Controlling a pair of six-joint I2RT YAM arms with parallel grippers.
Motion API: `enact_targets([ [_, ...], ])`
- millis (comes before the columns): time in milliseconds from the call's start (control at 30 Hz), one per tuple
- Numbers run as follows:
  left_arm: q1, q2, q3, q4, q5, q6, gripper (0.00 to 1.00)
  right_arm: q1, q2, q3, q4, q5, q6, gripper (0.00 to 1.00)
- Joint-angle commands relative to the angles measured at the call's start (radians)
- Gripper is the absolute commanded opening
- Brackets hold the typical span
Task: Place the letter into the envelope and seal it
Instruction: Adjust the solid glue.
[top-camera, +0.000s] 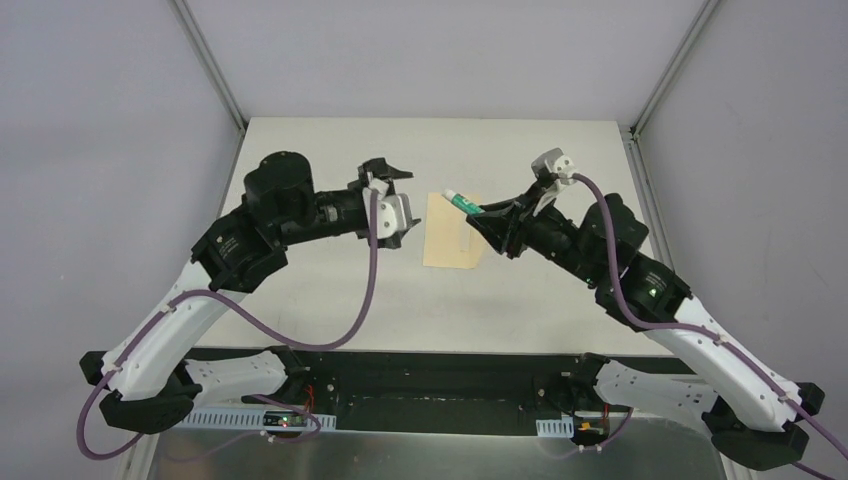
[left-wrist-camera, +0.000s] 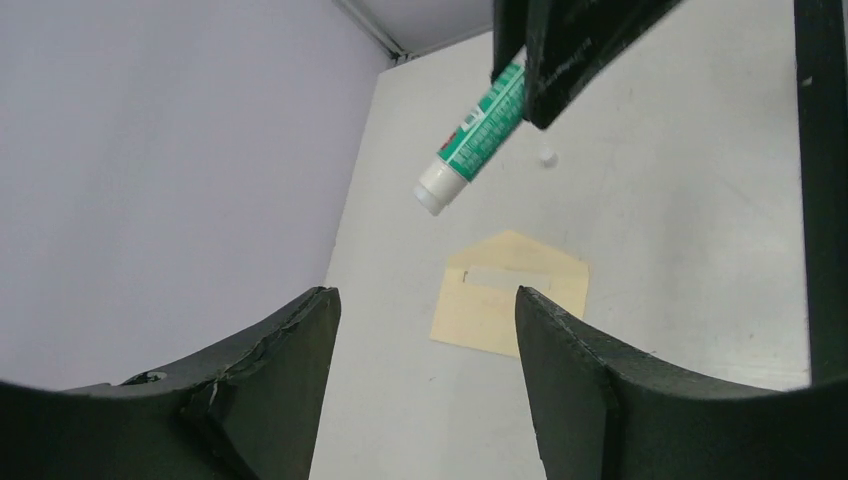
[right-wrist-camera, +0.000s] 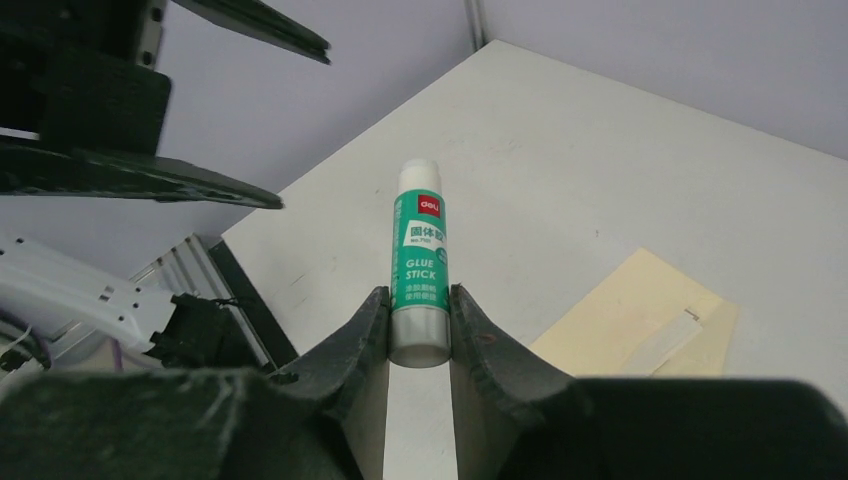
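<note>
The yellow-tan envelope (top-camera: 452, 232) lies flat mid-table with its pointed flap open; it also shows in the left wrist view (left-wrist-camera: 510, 295) and the right wrist view (right-wrist-camera: 630, 315). A pale strip (left-wrist-camera: 505, 275) runs across it under the flap. The strip is the letter's edge. My right gripper (top-camera: 484, 212) is shut on the base of a green-white glue stick (right-wrist-camera: 421, 265) and holds it in the air over the envelope's far end, white tip toward the left arm. My left gripper (top-camera: 385, 170) hangs left of the envelope, raised, open and empty (left-wrist-camera: 425, 292).
A small white speck (left-wrist-camera: 547, 157) lies on the table beyond the envelope. The white table (top-camera: 330, 290) is bounded by grey walls at left, right and back. A black rail (top-camera: 430, 370) with the arm bases runs along the near edge.
</note>
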Motion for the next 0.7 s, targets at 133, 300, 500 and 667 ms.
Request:
enact_targets([
  [133,-0.095,-0.007,-0.022,-0.058,0.055,0.407,0.65,-0.001,-0.021,0.084,-0.128,-0.171,-0.014,0.01],
  [300,-0.176,0.005,-0.055,-0.027,-0.019,0.479,0.64,-0.001,-0.005,0.091,-0.132,-0.202,-0.008,0.01],
  [500,-0.201,0.029,-0.054,-0.018,-0.018,0.479,0.64,0.000,0.007,0.109,-0.128,-0.234,-0.006,0.01],
  [667,-0.204,0.043,-0.053,-0.011,-0.015,0.468,0.64,0.000,0.005,0.122,-0.135,-0.254,-0.008,0.01],
])
